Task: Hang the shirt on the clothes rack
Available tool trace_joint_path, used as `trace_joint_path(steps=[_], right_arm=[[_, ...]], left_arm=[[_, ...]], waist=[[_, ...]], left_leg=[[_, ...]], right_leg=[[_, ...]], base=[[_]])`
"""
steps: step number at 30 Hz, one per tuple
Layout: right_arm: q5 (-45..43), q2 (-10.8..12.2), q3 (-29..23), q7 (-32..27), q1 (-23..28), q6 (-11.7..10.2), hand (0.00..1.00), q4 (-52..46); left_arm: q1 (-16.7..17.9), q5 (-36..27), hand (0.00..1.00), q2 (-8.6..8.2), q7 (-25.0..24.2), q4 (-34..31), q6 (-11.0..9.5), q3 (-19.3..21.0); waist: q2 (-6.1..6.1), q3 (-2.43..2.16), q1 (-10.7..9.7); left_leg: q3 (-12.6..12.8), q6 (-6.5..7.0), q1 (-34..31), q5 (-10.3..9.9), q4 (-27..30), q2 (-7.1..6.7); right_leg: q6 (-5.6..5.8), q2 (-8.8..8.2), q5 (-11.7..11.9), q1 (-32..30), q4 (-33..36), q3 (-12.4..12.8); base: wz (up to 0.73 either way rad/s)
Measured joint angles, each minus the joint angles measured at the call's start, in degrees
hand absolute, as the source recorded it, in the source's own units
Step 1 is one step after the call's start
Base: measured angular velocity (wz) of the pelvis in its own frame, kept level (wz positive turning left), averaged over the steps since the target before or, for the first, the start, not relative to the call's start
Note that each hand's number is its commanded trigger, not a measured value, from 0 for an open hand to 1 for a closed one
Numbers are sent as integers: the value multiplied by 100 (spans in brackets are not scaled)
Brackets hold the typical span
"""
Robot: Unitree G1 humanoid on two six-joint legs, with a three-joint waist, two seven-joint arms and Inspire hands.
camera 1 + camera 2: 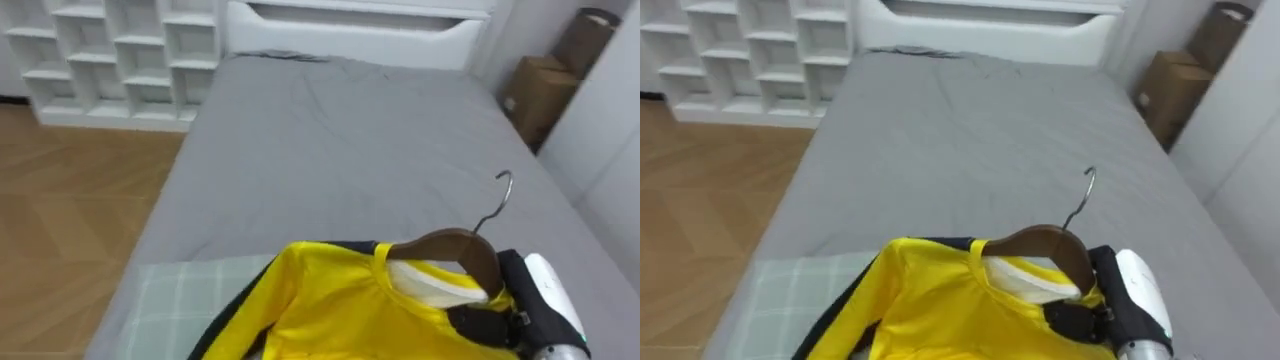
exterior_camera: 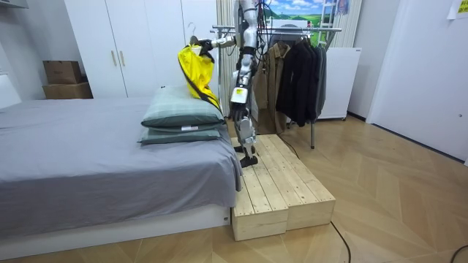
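A yellow jacket with black trim [image 1: 350,310] hangs on a brown wooden hanger [image 1: 455,250] whose metal hook [image 1: 498,195] points up and away from me. My right hand [image 1: 490,322] is at the lower right, its dark fingers curled round the hanger's right end and the jacket's shoulder. In the room view the jacket [image 2: 194,69] is held out at chest height over the stacked pillows, with the right hand [image 2: 210,44] at its top. My left hand [image 2: 235,109] hangs low by my side there. I stand on a wooden platform beside the bed, facing it.
The grey bed [image 1: 350,140] stretches ahead, with a green checked pillow [image 1: 190,300] under the jacket. A white shelf unit [image 1: 110,60] and cardboard boxes [image 1: 540,95] stand beyond it. Behind me, a clothes rail [image 2: 292,29] carries dark coats [image 2: 300,73]. The wooden platform [image 2: 281,183] is underfoot.
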Motion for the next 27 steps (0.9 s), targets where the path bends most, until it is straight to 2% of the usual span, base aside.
trace_joint_path(steps=[1,2,3,4,6,8,10,11,12,13,14,15,16,17,18,19,20,21,22,23,25,26,27], right_arm=[[12,0,21,-1,5,9,100,2],[8,4,54,-2,1,11,100,16],[8,5,70,-11,-1,10,100,53],[16,38,96,-15,0,19,100,175],[22,82,131,-7,-5,96,100,242],[20,82,131,35,-57,111,100,250],[19,80,130,71,-99,111,100,249],[18,80,131,108,-127,111,100,249],[-4,80,137,165,-225,113,100,250],[-20,80,172,187,-369,115,100,252],[-16,82,255,186,-513,115,100,256],[-5,84,285,187,-553,114,100,252],[30,86,333,189,-623,120,100,249],[49,86,351,189,-640,143,100,248],[49,89,362,190,-640,178,100,249],[50,93,386,208,-640,255,100,253],[67,86,413,213,-641,305,100,280],[66,87,429,215,-641,333,100,286],[66,87,473,219,-638,390,100,287],[65,88,493,223,-638,412,100,286],[34,35,641,220,-656,514,100,297],[36,36,727,220,-667,562,100,316],[36,39,766,216,-683,576,100,363]], left_arm=[[-46,-87,0,21,0,32,10,-17],[-117,-152,0,67,-7,37,94,-16],[-166,-160,0,90,-13,34,158,-14],[-271,-166,0,154,-15,19,320,-10],[-373,-168,0,186,-3,19,481,-7],[-310,-162,0,176,-1,21,628,27],[-233,-161,0,195,10,20,720,124],[-211,-161,0,208,15,15,750,129],[-185,-161,0,217,23,6,830,126],[-178,-161,0,211,23,6,961,122],[-179,-161,0,210,23,6,1096,121],[-180,-163,0,209,23,6,1153,120],[-180,-178,0,207,28,7,1231,117],[-179,-182,0,199,33,7,1288,114],[-179,-180,0,193,38,7,1321,112],[-178,-176,0,174,47,7,1404,100],[-176,-177,0,137,74,2,1494,84],[-177,-177,0,120,106,-10,1522,90],[-177,-180,0,94,196,-50,1561,106],[-177,-180,0,91,216,-78,1570,105],[-177,-205,0,14,366,-213,1622,89],[-177,-232,0,-64,443,-288,1629,82],[-177,-234,0,-98,454,-293,1629,74]], waist=[[50,8,29],[84,-3,11],[80,-1,1],[96,1,-63],[62,-25,-227],[143,-16,-281],[158,-15,-280],[155,-17,-274],[163,-13,-271],[211,-10,-263],[253,-6,-290],[270,-15,-316],[271,-14,-334],[232,-15,-331],[208,-18,-325],[166,-8,-315],[168,-11,-312],[174,-13,-311],[168,-12,-312],[164,-15,-305],[132,-17,-158],[120,-11,-79],[121,-12,-28]], left_leg=[[383,-52,94,-95,67,113],[667,-96,160,-185,198,217],[795,-127,195,-211,223,245],[1000,-178,259,-276,315,319],[1126,-233,261,-394,552,445],[1412,-357,282,-533,898,684],[1475,-436,284,-593,1195,809],[1453,-440,257,-598,1316,839],[1223,-437,170,-599,1655,943],[807,-407,50,-580,2025,1028],[289,-303,-71,-507,2300,1030],[50,-270,-148,-445,2409,1012],[-321,-264,-269,-304,2515,936],[-710,-257,-322,-277,2472,762],[-910,-262,-353,-295,2421,620],[-1136,-292,-376,-329,2273,378],[-1356,-312,-376,-337,2028,192],[-1488,-312,-384,-337,1869,110],[-1859,-310,-432,-336,1510,-118],[-2010,-310,-454,-336,1301,-212],[-2405,-259,-469,-296,393,-655],[-2648,-135,-496,-186,41,-911],[-2770,-33,-491,-110,-144,-1037]], right_leg=[[-57,-115,70,-36,29,-577],[-99,-199,91,-72,151,-994],[-122,-228,83,-94,234,-1121],[-171,-224,45,-172,346,-1129],[-242,-179,-59,-285,440,-1071],[-350,10,-143,-415,542,-801],[-409,105,-266,-527,718,-618],[-426,130,-323,-572,794,-556],[-452,202,-423,-645,948,-371],[-505,292,-485,-675,1050,-221],[-552,374,-516,-675,1112,-52],[-560,408,-520,-663,1103,14],[-618,474,-496,-624,1088,211],[-640,494,-483,-651,1089,438],[-646,496,-467,-670,1087,552],[-650,502,-438,-681,1076,800],[-621,574,-420,-680,1020,1107],[-608,643,-394,-679,972,1314],[-619,831,-292,-670,844,1843],[-626,920,-192,-665,753,2116],[-586,1240,197,-655,468,3373],[-504,1354,399,-593,307,4094],[-450,1414,507,-524,199,4477]], base=[[-158],[-145],[-112],[-79],[-58],[-69],[-52],[-47],[-57],[-79],[-72],[-71],[-69],[-71],[-67],[-63],[-60],[-55],[-40],[-52],[-70],[-70],[-81]])
